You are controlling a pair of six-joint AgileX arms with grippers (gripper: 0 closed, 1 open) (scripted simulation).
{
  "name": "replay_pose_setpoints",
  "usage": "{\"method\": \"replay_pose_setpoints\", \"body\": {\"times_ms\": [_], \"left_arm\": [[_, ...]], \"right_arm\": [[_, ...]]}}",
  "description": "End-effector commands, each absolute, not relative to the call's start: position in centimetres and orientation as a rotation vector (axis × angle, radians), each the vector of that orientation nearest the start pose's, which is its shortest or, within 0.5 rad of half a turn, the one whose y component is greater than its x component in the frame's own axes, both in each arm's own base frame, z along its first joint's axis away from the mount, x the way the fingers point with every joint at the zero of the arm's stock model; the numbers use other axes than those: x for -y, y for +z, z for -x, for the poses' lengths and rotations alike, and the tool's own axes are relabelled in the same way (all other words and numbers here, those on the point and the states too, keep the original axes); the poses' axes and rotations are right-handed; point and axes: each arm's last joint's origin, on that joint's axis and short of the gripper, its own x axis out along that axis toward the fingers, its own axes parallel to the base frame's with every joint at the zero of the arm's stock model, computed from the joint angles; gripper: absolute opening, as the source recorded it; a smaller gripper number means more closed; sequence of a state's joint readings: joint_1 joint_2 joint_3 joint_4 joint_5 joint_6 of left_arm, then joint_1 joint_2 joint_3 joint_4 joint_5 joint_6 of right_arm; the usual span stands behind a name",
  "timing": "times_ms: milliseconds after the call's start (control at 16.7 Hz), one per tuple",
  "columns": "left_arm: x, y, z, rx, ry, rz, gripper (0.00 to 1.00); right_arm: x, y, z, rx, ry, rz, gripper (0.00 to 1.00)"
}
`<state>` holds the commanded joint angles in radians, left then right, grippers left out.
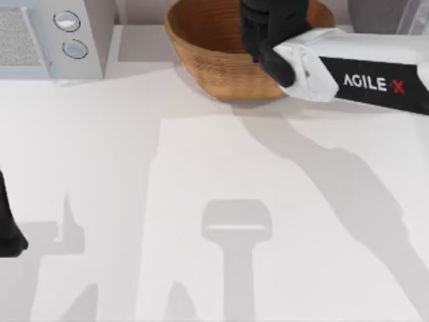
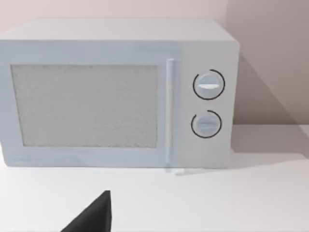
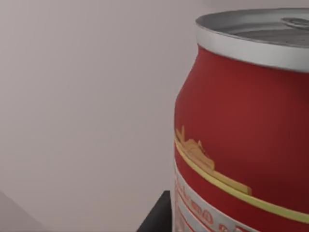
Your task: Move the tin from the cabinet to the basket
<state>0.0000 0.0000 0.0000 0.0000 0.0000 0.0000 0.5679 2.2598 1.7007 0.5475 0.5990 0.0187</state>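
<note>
Overhead camera looks down on the open table, with part of the white boxy microwave (image 1: 57,37) at top left; left wrist camera faces its front (image 2: 116,94) from nearby, level; right wrist camera sits extremely close to a red can (image 3: 246,140).

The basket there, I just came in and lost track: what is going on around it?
The right arm reaches across the back of the table, its end effector over the wooden basket. Its wrist view has a red tin with a silver top close in front of the camera, so it seems to be carrying the tin, though the grip itself is hidden. The left arm sits parked at the table's left edge, facing a white microwave whose door is closed.
</note>
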Motion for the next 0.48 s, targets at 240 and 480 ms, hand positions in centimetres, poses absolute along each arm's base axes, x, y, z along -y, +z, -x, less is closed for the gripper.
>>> {"method": "replay_pose_setpoints", "body": {"times_ms": [240, 480], "left_arm": [[0.12, 16.00, -10.57, 0.000, 0.000, 0.000, 1.00], [0.12, 16.00, -10.57, 0.000, 0.000, 0.000, 1.00]], "right_arm": [[-27.63, 22.09, -45.80, 0.001, 0.002, -0.005, 0.00], [-27.63, 22.09, -45.80, 0.001, 0.002, -0.005, 0.15]]}}
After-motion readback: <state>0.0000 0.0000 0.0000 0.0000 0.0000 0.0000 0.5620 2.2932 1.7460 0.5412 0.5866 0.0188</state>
